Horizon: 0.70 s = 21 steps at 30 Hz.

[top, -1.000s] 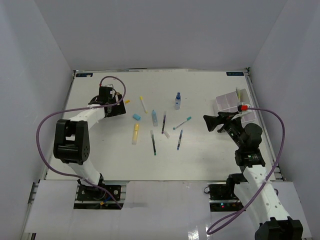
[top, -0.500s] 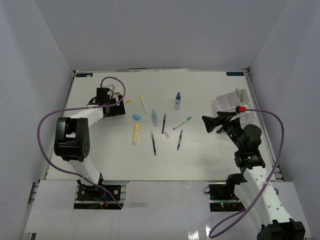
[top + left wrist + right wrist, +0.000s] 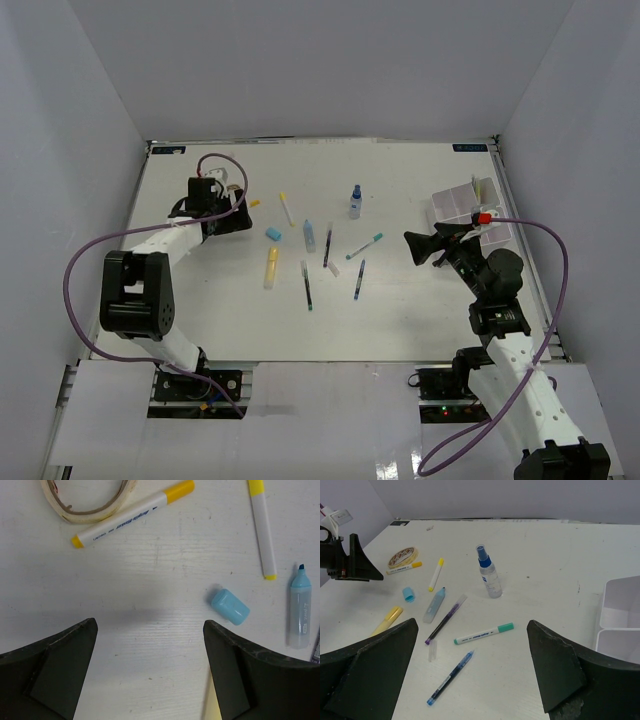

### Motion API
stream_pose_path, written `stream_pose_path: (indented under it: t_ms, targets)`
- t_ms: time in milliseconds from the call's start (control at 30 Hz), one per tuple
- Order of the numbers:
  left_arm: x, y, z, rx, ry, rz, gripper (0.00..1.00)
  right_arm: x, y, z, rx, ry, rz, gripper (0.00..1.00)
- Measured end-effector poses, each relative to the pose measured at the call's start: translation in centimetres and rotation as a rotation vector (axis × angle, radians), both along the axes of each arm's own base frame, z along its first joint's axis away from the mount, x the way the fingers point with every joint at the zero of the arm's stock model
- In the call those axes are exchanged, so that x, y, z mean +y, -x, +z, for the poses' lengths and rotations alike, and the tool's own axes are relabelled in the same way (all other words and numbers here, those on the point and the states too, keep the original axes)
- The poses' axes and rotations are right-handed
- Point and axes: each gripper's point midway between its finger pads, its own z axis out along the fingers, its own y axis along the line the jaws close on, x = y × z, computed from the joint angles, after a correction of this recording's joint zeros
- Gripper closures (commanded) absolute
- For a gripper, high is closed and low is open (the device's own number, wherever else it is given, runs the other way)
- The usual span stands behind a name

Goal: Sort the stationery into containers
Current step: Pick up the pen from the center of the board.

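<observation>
If you line this up against a second back, hardly anything's different. In the top view the left arm (image 3: 160, 238) has pushed its elbow out toward the left edge and the left jaws have stayed about where they were. The right arm (image 3: 497, 280) has edged left by a hair, and nothing on the bench (image 3: 420, 310) has shifted. Both the left jaws and the right jaws are spread wide, holding nothing.

Writing-wise, the yellow-capped marker (image 3: 130, 514) has dark print along its white barrel. The light-blue highlighter (image 3: 300, 612), teal-capped pen (image 3: 482, 633) and spray bottle (image 3: 488, 577) carry print too, but it's all too small to read.

The divided white box (image 3: 465, 210) sits at the right of the top view, just behind the right jaws. A thin yellowish stick (image 3: 478, 187) pokes up at its far side; the rest of its contents I can't make out.

Everything else lies loose mid-bench:
- tape roll (image 3: 85, 516), just beside the marker
- light-blue cap (image 3: 230, 606)
- yellow-tipped highlighter (image 3: 262, 530)
- yellow tube (image 3: 387, 620)
- purple pen (image 3: 445, 619)
- blue pen (image 3: 450, 677)
</observation>
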Motion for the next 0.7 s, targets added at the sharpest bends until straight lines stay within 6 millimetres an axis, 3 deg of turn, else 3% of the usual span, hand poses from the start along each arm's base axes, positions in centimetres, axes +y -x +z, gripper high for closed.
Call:
stream_pose_path:
  t_ms: [333, 533, 700]
  targets:
    - [0.4, 0.6, -1.0, 0.011, -0.06, -0.054, 0.02, 0.2, 0.1, 0.0, -0.001, 0.0, 0.007, 0.04]
    - [1.0, -1.9, -2.2, 0.016, -0.129, -0.083, 0.02, 0.4, 0.2, 0.0, -0.002, 0.002, 0.014, 0.04]
    - [1.9, -3.0, -4.3, 0.049, -0.201, -0.093, 0.02, 0.5, 0.2, 0.0, -0.003, 0.003, 0.019, 0.04]
